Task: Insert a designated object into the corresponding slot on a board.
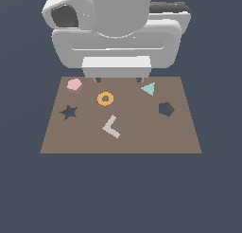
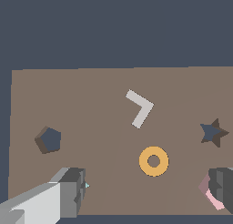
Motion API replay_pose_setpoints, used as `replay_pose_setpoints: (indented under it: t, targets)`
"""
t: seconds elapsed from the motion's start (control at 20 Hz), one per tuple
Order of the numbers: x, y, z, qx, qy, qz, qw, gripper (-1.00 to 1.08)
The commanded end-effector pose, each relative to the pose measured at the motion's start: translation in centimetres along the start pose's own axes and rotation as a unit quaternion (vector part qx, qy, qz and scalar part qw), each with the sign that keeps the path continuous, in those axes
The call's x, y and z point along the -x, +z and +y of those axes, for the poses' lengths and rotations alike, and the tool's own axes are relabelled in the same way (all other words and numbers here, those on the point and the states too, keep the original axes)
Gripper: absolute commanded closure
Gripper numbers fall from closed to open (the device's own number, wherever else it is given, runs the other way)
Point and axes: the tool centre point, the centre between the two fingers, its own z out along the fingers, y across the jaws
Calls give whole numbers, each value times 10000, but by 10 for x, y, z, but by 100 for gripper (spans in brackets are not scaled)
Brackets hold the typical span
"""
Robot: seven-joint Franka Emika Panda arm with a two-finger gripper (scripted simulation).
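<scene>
The pale pink pentagonal block [image 1: 74,85] lies on the brown board [image 1: 146,137] at its far corner, on the exterior view's left. The slot [image 1: 166,109], a dark blue-grey cut-out, is toward the exterior view's right. My gripper [image 1: 118,79] hangs open over the board's far edge, between the block and the teal triangle [image 1: 149,89], holding nothing. In the wrist view one finger [image 2: 223,189] covers part of the pink block [image 2: 205,187]. The slot [image 2: 49,139] shows beyond the other finger [image 2: 73,191]. The gripper's [image 2: 148,191] jaws stand wide apart.
On the board [image 2: 91,91] also lie an orange ring [image 1: 105,98] [image 2: 154,161] and a grey L-shaped piece [image 1: 111,127] [image 2: 140,108]. A dark star-shaped hole [image 1: 69,112] [image 2: 214,133] sits near the pink block. The arm's white body [image 1: 116,33] looms over the far side.
</scene>
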Motion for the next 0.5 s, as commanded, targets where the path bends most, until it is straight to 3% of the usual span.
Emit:
replay_pose_setpoints:
  t: [0.0,0.45]
  targets:
    - [0,0,0,0,0,0,10000,-92]
    - [10,8,8,0,-195,-14,9998,-92]
